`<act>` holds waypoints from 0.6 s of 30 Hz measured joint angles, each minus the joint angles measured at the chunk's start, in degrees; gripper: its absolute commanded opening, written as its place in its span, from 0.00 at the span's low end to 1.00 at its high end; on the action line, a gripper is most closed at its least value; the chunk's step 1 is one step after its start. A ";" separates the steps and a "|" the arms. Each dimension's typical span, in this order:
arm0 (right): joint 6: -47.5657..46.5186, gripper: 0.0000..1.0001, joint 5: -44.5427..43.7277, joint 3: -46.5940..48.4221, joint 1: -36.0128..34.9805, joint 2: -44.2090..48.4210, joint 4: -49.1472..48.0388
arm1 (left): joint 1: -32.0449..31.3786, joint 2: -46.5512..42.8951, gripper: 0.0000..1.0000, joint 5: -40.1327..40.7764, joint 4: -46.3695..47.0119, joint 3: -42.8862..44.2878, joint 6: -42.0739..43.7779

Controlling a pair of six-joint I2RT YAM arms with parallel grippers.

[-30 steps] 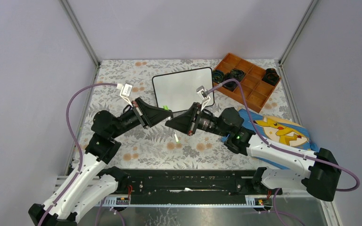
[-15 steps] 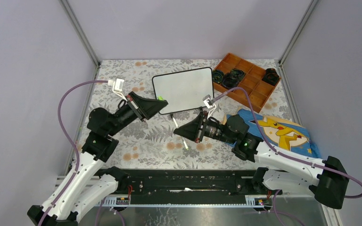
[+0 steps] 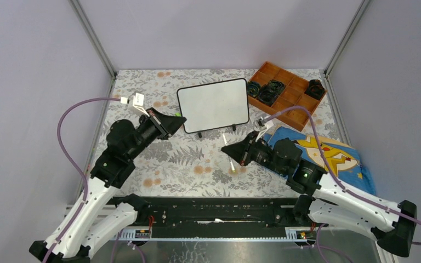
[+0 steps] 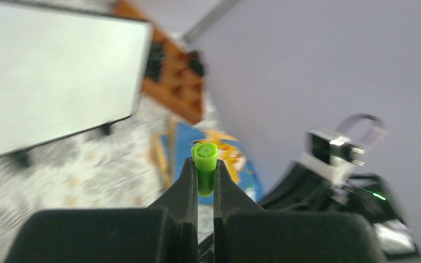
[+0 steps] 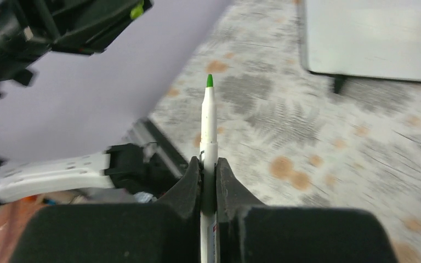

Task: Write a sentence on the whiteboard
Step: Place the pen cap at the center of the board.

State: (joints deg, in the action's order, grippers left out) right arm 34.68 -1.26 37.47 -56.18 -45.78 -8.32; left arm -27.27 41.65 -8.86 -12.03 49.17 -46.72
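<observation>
The whiteboard (image 3: 212, 105) stands on small black feet at the table's middle back, its face blank; no sentence is in view on it. My left gripper (image 3: 180, 118) hovers just left of the board's near left corner, shut on a small green marker cap (image 4: 204, 157). My right gripper (image 3: 239, 155) hangs in front of the board's right half, shut on a white marker (image 5: 209, 123) whose bare green tip (image 5: 209, 81) points away from the fingers. The marker (image 3: 229, 153) lies tilted over the cloth. The board (image 5: 373, 38) sits ahead and slightly to the left of the tip.
An orange compartment tray (image 3: 293, 104) holding black items stands at the back right, close to the board. A blue Pikachu cloth (image 3: 334, 156) lies under my right arm. A floral tablecloth (image 3: 186, 164) covers the table, with metal frame posts at the back corners.
The two grippers, together a second ago, have drawn apart: the left went back and left with the green cap, the right came near and right with the uncapped marker.
</observation>
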 measured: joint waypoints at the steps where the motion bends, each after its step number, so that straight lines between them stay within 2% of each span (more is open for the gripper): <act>1: -0.26 0.00 -1.86 0.00 0.00 1.05 2.45 | 0.00 0.68 0.00 2.25 -3.39 -0.07 0.74; 4: -0.98 0.00 -9.75 -0.26 0.00 4.90 11.56 | 0.00 4.46 0.00 8.15 -13.05 -2.10 2.60; 8: -1.20 0.00 -15.13 -2.08 0.02 9.57 17.25 | 0.09 10.88 0.00 12.26 -19.82 -6.62 4.02; 18: -2.82 0.00 -19.06 -3.19 0.00 11.63 22.16 | 8.20 29.70 0.00 12.90 -19.45 -8.70 5.79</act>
State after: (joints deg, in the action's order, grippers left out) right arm 31.86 -20.32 34.28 -56.18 -34.15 13.85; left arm -19.07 71.35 4.03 -31.48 40.47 -40.93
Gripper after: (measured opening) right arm 0.066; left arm 0.077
